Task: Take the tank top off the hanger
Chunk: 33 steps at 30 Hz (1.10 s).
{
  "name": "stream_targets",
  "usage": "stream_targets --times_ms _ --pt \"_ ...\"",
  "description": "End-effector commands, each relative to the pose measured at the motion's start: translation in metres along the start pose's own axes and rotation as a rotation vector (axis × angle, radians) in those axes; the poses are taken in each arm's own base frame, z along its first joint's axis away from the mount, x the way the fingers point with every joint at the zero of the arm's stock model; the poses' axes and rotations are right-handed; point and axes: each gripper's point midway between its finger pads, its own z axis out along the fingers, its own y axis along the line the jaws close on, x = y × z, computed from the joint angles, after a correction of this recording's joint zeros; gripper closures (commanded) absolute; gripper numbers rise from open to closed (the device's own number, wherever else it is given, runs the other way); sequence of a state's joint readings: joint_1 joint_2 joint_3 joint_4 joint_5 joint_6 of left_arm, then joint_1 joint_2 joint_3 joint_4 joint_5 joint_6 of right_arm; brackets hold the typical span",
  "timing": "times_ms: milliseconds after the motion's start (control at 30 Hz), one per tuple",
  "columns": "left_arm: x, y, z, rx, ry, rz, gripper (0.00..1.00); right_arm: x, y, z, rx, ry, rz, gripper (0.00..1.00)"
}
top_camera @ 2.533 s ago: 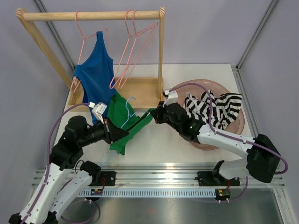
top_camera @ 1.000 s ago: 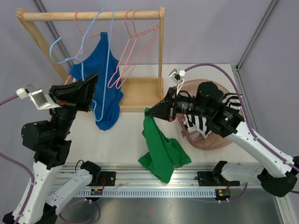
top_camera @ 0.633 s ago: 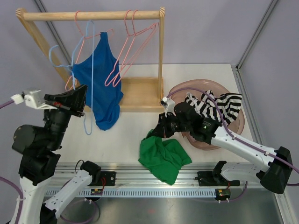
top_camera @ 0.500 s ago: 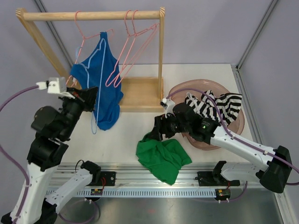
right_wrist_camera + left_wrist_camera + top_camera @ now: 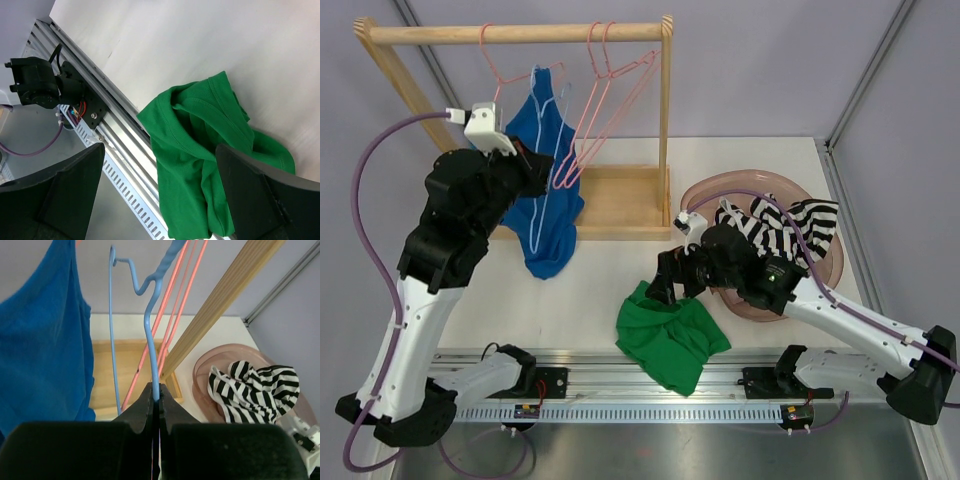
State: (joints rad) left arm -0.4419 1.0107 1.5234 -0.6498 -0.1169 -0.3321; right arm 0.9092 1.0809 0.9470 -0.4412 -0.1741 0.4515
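Showing the green tank top (image 5: 670, 338) crumpled on the table (image 5: 590, 290) near its front edge, directly at 6 o'clock of the right gripper (image 5: 666, 286), whose fingers stand spread wide over the cloth (contact cannot be judged). Right arm reaches low toward 9 o'clock. Left arm is reared high; the left gripper (image 5: 155, 396) is pressed together on the wire of the light-blue hanger (image 5: 148, 325), beside the wooden rack (image 5: 665, 120).

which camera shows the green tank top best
Top external: almost the whole green tank top shows, crumpled over the near edge of the table, with only the right gripper's fingers in front of its back edge. Right wrist shows it closer, but the right pincer hides one edge. Left wrist doesn't show it.
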Motion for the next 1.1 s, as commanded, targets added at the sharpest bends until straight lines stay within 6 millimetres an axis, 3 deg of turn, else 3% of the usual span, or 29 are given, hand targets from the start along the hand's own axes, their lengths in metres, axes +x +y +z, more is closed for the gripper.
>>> stream_targets --times_ms 0,33,67,100,133,167,233,267,367,567,667,833,867,967,1067 --pt "-0.035 -0.014 0.012 0.062 -0.056 0.025 1.00 -0.002 0.003 -0.003 -0.016 -0.028 -0.027 0.01" --pt "-0.050 -0.017 0.013 0.071 -0.080 0.023 1.00 -0.002 0.003 -0.003 -0.018 -0.027 -0.029 0.01" --pt "-0.049 -0.012 0.032 0.051 -0.056 0.024 1.00 -0.003 0.005 -0.005 -0.025 -0.033 -0.030 0.01" --pt "-0.051 -0.014 0.038 0.068 -0.039 0.025 1.00 -0.002 0.005 -0.007 -0.027 -0.033 -0.029 0.00" --pt "-0.071 -0.020 0.037 0.084 -0.076 0.027 1.00 -0.003 0.007 -0.008 -0.033 -0.036 -0.032 0.01" --pt "-0.065 -0.015 0.058 0.075 -0.039 0.028 1.00 -0.002 0.008 -0.011 -0.041 -0.040 -0.032 0.00" --pt "-0.080 -0.023 0.066 0.106 -0.052 0.034 1.00 -0.001 0.009 -0.015 -0.051 -0.045 -0.032 0.00" --pt "-0.076 -0.019 0.081 0.098 -0.031 0.031 1.00 -0.001 0.010 -0.016 -0.058 -0.049 -0.034 0.00" --pt "-0.087 -0.028 0.093 0.146 -0.050 0.029 1.00 0.007 0.007 -0.015 -0.062 -0.037 -0.043 0.01" --pt "-0.068 -0.027 0.120 0.151 0.016 0.000 1.00 0.035 0.002 -0.007 -0.061 0.078 -0.036 0.00" --pt "-0.054 -0.024 0.124 0.147 0.057 -0.019 0.99 0.046 -0.015 0.005 0.042 0.120 -0.045 0.01" --pt "-0.033 -0.024 0.123 0.164 0.099 -0.044 0.63 0.067 -0.040 0.030 0.260 0.205 -0.119 0.01" --pt "-0.034 -0.024 0.119 0.164 0.099 -0.044 0.47 0.071 -0.043 0.033 0.282 0.223 -0.119 0.00" --pt "-0.038 -0.021 0.103 0.142 0.083 -0.041 0.31 0.089 -0.046 0.047 0.335 0.290 -0.138 0.01" --pt "-0.039 -0.011 0.085 0.085 0.065 -0.028 0.22 0.111 -0.061 0.058 0.446 0.381 -0.153 0.01"
